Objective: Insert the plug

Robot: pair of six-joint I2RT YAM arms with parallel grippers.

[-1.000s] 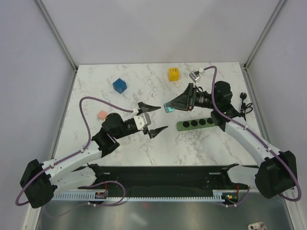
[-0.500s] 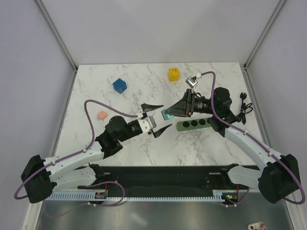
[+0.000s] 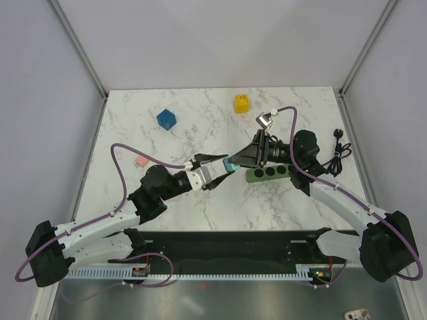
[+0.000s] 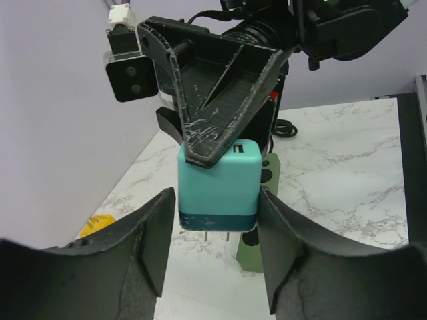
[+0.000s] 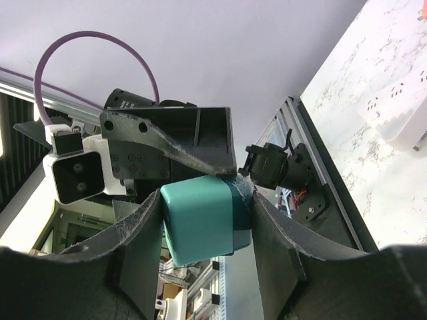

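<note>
Right jaws clamped on a teal plug [image 4: 217, 180], left jaws closed against its other two flanks; right gripper [image 5: 207, 207] and left gripper [image 4: 215, 200] meet on it in mid-air, pins pointing down, just left of the green socket strip [image 3: 268, 173]

Yellow plug [image 3: 241, 104] sits upright on the table [image 3: 220, 213] near the far edge, untouched, well apart from both grippers and from the strip. Judgement: nothing inserted yet, all visible sockets show empty, and the yellow plug's pick-up, carry and push-in are all left

Room: bare marble all round the yellow plug, so a clear approach from above. Blue cube [image 3: 166, 119] well to its left, pink block [image 3: 141, 161] near the left edge. The strip's right end lies under the right arm; black plug and cord [image 3: 338, 148] crowd the right edge. Both arms converge mid-table, so that spot is tight
</note>
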